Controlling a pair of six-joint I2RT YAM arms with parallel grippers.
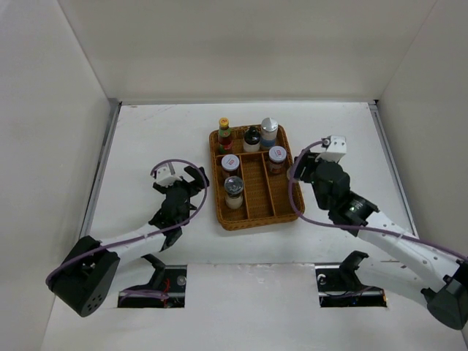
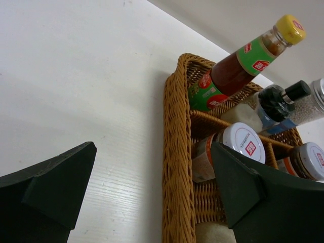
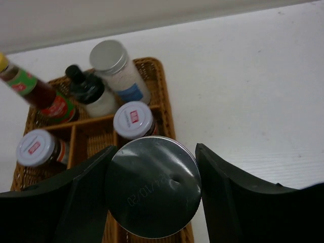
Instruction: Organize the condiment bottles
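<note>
- Desk (image 1: 146,146): white. The wicker tray (image 1: 248,221) sits mid-desk between the two arms.
- Tray layout, top view: a far cross-row, then three long lanes running toward the arms. The middle lane shows nothing in it.
- Right arm (image 1: 351,208): reaches over the tray's right side. The right jaws look pinched on a silver-lidded jar (image 3: 152,187), which is held above the near part of the right lane.
- Left arm (image 1: 139,238): beside the tray's left wall. The left jaws are spread wide with nothing between them.
- Far row: yellow-capped bottle (image 2: 238,66), dark bottle (image 3: 83,86), grey-lidded shaker (image 3: 114,61).
- Lanes: one of the white-lidded jars (image 3: 133,120) is in the right lane and the other in the left lane. A second silver-topped jar (image 1: 233,191) stands nearer in the left lane.
- Risk: the held jar hangs close to the tray's right wall and just short of the right-lane jar. Lowering it off-line could catch the wicker rim or knock that neighbour.
- Risk: the contact below the lid is hidden, so a shallow grip could slip. A high release could topple the jar.
- Risk: a swing of the left arm could push the tray.
- Views: the top view mostly hides the held jar under the right wrist. Only the right wrist view shows it clearly.
- Views: the left wrist view confirms the left jaws are empty. Only the top view gives the lane layout.
</note>
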